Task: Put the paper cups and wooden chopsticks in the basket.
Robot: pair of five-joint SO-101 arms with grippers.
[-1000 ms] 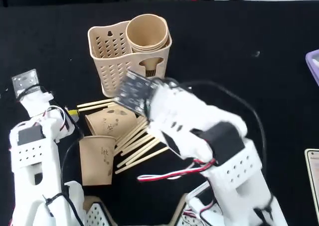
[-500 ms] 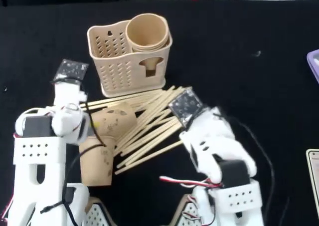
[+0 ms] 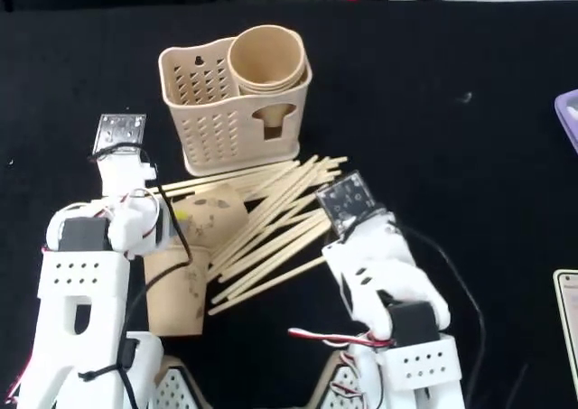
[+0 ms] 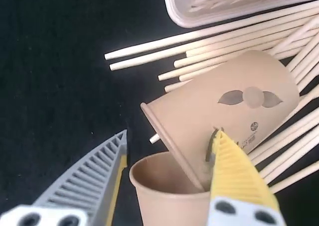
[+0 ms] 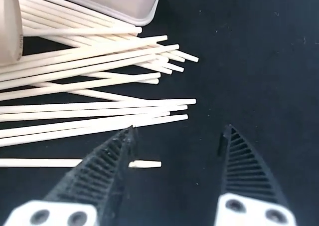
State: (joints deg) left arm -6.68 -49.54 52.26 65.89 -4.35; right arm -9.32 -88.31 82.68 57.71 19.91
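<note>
High view: chopsticks (image 3: 271, 224) and two cups lie outside the basket (image 3: 212, 111)

The basket stands on the black table (image 3: 452, 156). A stack of paper cups (image 3: 266, 59) sits in one side of it. Just in front of the basket, the wooden chopsticks lie spread out like a fan. A tipped cup (image 3: 209, 221) lies on its side on top of the sticks. A second cup (image 3: 176, 292) is right next to it, nearer the arms — the two cups touch.

From the left wrist, the left gripper (image 4: 170, 132) is spread wide and holds nothing. Its grey finger is on one side of the second cup (image 4: 169, 196). Its yellow finger is on the other side, in front of the tipped cup (image 4: 219, 101). The second cup's open mouth faces this camera, and the tipped cup's rim leans over it.

The right gripper (image 5: 179, 128) is spread wide too, and it holds nothing. It hangs over bare table just past the ends of the chopsticks (image 5: 99, 86). One of its black fingers is over a single stick that lies a little apart from the rest.
</note>
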